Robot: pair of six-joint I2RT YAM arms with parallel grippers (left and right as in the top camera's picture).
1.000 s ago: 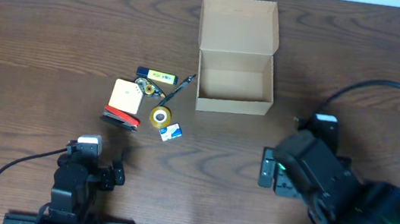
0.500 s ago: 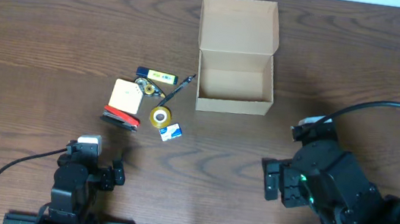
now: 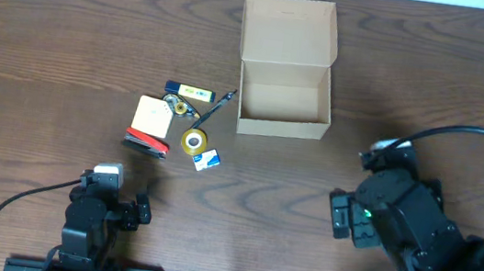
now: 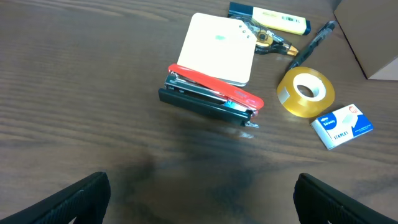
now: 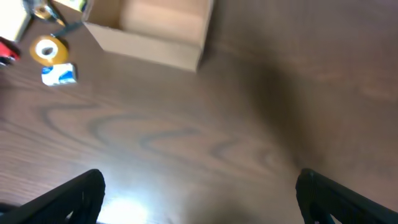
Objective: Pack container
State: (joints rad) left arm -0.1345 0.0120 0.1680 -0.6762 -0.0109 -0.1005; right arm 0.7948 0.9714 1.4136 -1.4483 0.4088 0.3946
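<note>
The red-and-black stapler (image 4: 211,96) lies left of the open tan cardboard container (image 3: 282,127), crosswise before the nearer left gripper (image 4: 200,182), whose fingers, like the right gripper's (image 5: 199,177), stand apart, empty.

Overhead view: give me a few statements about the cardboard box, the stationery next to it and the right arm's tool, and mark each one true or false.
1. The container has its lid open and nothing lies inside it. True.
2. The tape roll sits inside the container. False: it lies on the table to the left of the container, next to the blue staples box.
3. The red stapler lies along one edge of the white notepad. True.
4. The right tool is shut on the pen. False: it is open and holds nothing. The pen lies on the table, with one end near the container's left side.
</note>
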